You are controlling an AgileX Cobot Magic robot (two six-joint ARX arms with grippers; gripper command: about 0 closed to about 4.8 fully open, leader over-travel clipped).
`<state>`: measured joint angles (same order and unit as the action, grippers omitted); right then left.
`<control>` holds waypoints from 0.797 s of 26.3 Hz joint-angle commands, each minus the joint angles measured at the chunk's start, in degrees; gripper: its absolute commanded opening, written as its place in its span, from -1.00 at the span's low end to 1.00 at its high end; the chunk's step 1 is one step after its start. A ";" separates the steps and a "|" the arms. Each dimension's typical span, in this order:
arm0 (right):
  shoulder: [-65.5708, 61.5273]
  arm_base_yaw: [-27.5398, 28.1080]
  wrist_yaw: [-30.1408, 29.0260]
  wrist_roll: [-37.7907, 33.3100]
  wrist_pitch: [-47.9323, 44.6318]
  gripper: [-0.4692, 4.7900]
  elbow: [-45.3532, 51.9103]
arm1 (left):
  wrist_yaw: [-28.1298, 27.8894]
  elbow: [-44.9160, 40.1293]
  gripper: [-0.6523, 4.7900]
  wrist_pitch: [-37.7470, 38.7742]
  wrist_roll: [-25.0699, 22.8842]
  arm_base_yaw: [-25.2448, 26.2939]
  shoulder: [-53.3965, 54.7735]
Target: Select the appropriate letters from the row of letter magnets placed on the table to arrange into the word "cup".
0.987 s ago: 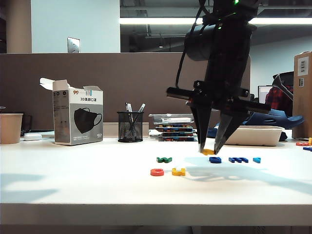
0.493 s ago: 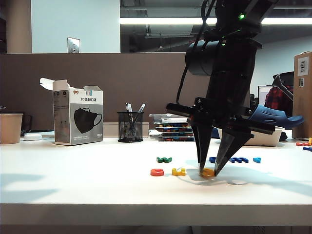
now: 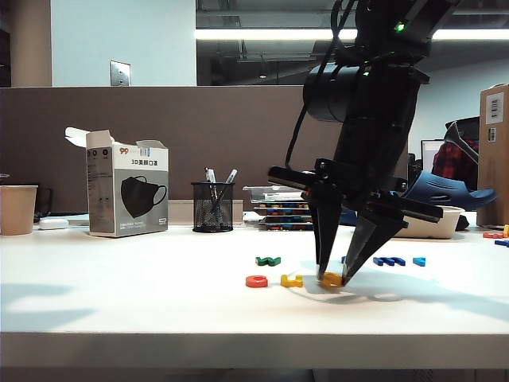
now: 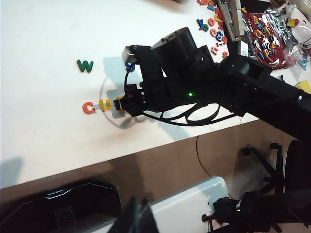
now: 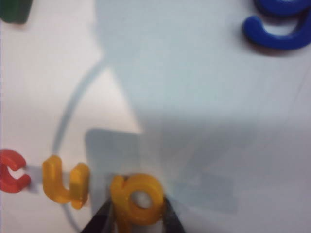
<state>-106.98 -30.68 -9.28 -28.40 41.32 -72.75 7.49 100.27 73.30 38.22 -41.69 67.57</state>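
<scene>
1. My right gripper point(image 5: 134, 213) pinches the yellow "p" point(image 5: 137, 197) between its two fingertips, narrow sides caught, so the letter stays flat and readable as I set it down on the counter point(image 3: 159, 310). In the exterior view the right gripper point(image 3: 331, 278) points steeply down, tips at the surface.
2. Just beside the "p", on the side where the word begins, lies the yellow "u" point(image 5: 65, 180). I keep a small gap so my fingertip does not nudge it.
3. One letter further along the same line is the red "c" point(image 5: 12, 170). With c, u and p in one line, I judge the word nearly done; only letting go remains.
4. Beyond my gripper, away from the counter's front edge, the leftover letters stay in their row: the green letter point(image 3: 268, 260) off to the word's starting side, a dark blue letter point(image 5: 282, 29) on the other, then more blue pieces point(image 3: 390, 260) and a light blue one point(image 3: 418, 261). They are not needed, so they stay clear of the word.
5. My left gripper point(image 4: 137, 216) hangs well back from the counter's front edge, high over the floor, watching; its fingertips look close together, but I cannot tell its state for sure.
6. Farthest off stand a mesh pen cup point(image 3: 212, 207) and a mask box point(image 3: 127, 192).
</scene>
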 commanded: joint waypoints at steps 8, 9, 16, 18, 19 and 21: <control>-0.61 -0.07 0.37 -0.13 0.57 -0.43 0.50 | 0.07 0.13 -0.78 -0.33 -0.26 -0.07 -0.11; -0.61 -0.07 0.37 -0.13 0.57 -0.43 0.50 | 0.07 0.13 -0.78 -0.33 -0.26 -0.07 -0.11; -0.61 -0.04 0.37 -0.13 0.57 -0.43 0.50 | 0.07 0.13 -0.78 -0.33 -0.26 -0.07 -0.11; -0.61 -0.04 0.37 -0.13 0.57 -0.43 0.50 | 0.07 0.13 -0.78 -0.33 -0.26 -0.07 -0.11; -0.61 -0.04 0.37 -0.15 0.57 -0.43 0.50 | 0.07 0.13 -0.78 -0.33 -0.26 -0.07 -0.11; -0.61 -0.04 0.37 -0.15 0.48 -0.42 0.50 | 0.07 0.13 -0.78 -0.31 -0.26 -0.07 -0.11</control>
<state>-106.98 -30.68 -9.26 -28.45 41.39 -72.75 7.49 100.27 73.30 38.22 -41.69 67.57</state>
